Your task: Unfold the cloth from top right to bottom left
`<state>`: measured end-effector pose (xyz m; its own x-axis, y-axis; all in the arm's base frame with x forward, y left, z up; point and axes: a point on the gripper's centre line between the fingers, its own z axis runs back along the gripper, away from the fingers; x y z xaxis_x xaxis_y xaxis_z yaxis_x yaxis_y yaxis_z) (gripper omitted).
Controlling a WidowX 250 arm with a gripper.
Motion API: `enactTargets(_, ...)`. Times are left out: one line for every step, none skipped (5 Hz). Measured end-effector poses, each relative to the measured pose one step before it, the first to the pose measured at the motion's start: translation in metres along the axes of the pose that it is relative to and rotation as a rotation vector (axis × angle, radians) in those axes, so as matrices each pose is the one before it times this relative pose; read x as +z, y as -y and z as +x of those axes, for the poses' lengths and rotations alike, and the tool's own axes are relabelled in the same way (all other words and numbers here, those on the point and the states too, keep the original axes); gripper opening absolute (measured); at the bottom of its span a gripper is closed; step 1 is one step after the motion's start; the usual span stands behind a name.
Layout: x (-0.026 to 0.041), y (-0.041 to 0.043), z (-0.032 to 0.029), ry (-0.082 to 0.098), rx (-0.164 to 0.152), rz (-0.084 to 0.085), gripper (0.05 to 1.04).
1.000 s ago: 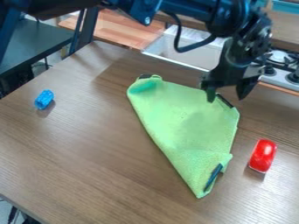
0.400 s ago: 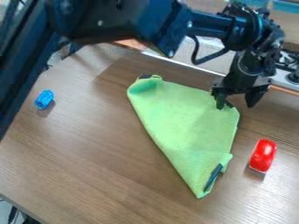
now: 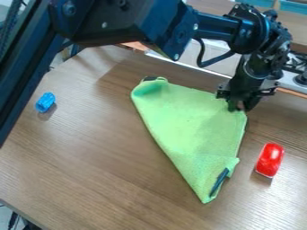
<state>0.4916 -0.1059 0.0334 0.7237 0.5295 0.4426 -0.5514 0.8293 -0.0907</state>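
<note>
The black gripper (image 3: 240, 107) is low at the upper right corner of the green cloth (image 3: 186, 130), its two fingers drawn together on that corner. The cloth lies folded in a roughly triangular shape on the table, with a narrow tip toward the front. Its upper left corner is turned over and has a dark tab; another dark tab sits near the lower tip. The gripper hides the top right corner's own dark tab.
A red object (image 3: 269, 160) lies right of the cloth on the wooden table (image 3: 90, 148). At the far left is a small blue object (image 3: 45, 102). Behind the table's back edge are a sink and a stove (image 3: 296, 72).
The gripper has moved slightly right and down to the cloth's upper right corner, and its fingers have closed there. More of the arm reaches across the top left.
</note>
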Motion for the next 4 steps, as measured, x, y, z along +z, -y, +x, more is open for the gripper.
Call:
enactTargets(-0.00306,0.00056,-0.00387,-0.0085,-0.0202,-0.0127,0.159)
enactTargets(-0.00083,0.0,-0.00262,-0.007,-0.0135,-0.0148,0.06)
enactTargets(0.01138,0.00352,-0.0038,-0.0097,-0.0186,-0.0589,0.049)
enactTargets(0.03068,0.00914,0.00682,0.0303,0.0066,-0.1055,0.049)
